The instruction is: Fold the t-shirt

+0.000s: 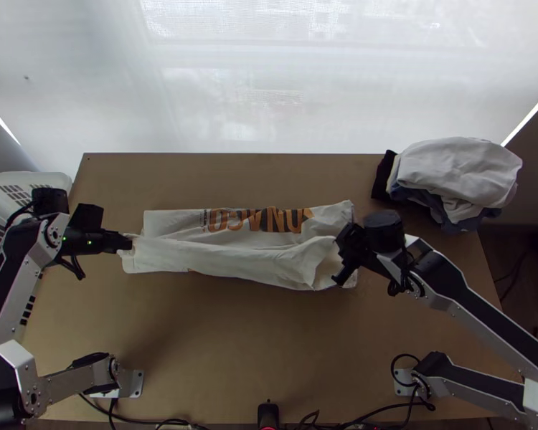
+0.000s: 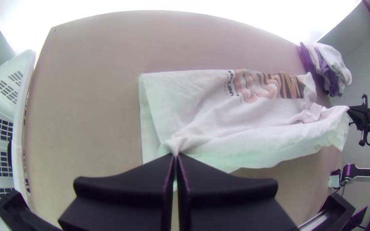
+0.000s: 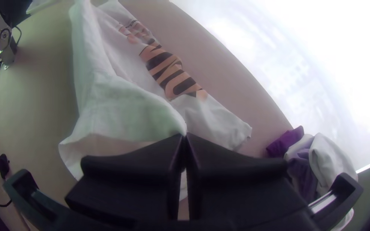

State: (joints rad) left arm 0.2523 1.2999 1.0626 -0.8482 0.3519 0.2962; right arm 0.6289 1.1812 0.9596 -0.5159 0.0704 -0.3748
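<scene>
"One white laundry basket (image 1: 45, 180), left of the table (image 1: 233, 344); contents unclear. Left wrist view shows its slots closely."
"And the T-shirt (image 1: 219, 254)?"
"Mid-table, pinched by the clenched left gripper (image 1: 128, 244) and right gripper (image 1: 349, 251)."

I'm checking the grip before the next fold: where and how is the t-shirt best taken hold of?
Probably by both ends of the raised near-side band of the t-shirt, one gripper from each side, as the left gripper and right gripper pinch it. The band is long and limp, so a single pinch would likely let one end droop.
</scene>
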